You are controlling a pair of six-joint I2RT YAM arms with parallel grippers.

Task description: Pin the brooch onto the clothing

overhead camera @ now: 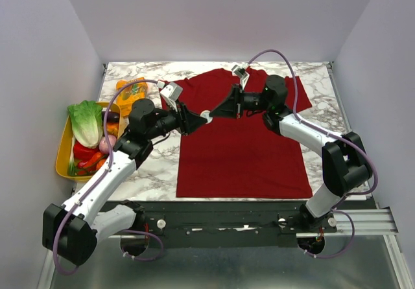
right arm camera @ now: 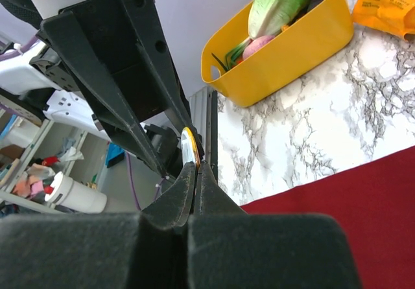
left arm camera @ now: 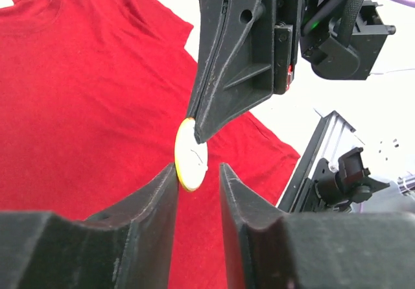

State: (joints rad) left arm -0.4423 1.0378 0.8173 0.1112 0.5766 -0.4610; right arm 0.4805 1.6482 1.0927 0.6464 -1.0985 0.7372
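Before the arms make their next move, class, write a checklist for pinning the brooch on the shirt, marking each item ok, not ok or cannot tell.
1. Right gripper clamped on the brooch: ok.
2. Left gripper gripping the brooch too: not ok, its jaws stand apart.
3. Shirt spread flat below the brooch: ok.
4. Pin on the brooch's back open: cannot tell.
5. Yellow basket and orange packet away from both grippers: ok.
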